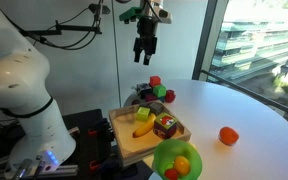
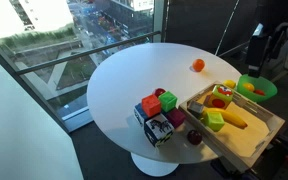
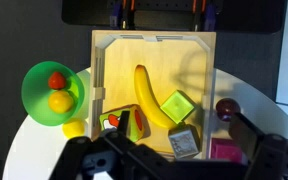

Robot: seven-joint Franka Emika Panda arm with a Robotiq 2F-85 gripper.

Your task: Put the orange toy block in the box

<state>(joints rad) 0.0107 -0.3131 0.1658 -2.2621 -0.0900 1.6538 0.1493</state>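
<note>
The orange toy block [image 2: 151, 105] is a small red-orange cube standing in a cluster of blocks on the white round table, just outside the box; it also shows in an exterior view [image 1: 155, 81]. It is out of the wrist view. The box [image 1: 127, 140] is a shallow light-wood tray at the table's edge, also seen in an exterior view [image 2: 246, 140] and in the wrist view [image 3: 104, 60]. It holds a banana [image 3: 146, 95], a green block [image 3: 177, 106] and a red-and-green cube [image 3: 124, 122]. My gripper [image 1: 146, 58] hangs open and empty high above the table; in the wrist view [image 3: 169, 160] its fingers are spread wide.
A round green bowl [image 3: 34, 95] with fruit stands beside the box. An orange ball [image 1: 228, 135] lies alone on the table. A green block [image 2: 168, 100], a patterned cube [image 2: 159, 128], a magenta block [image 3: 224, 152] and a dark ball [image 3: 227, 108] lie near the orange block.
</note>
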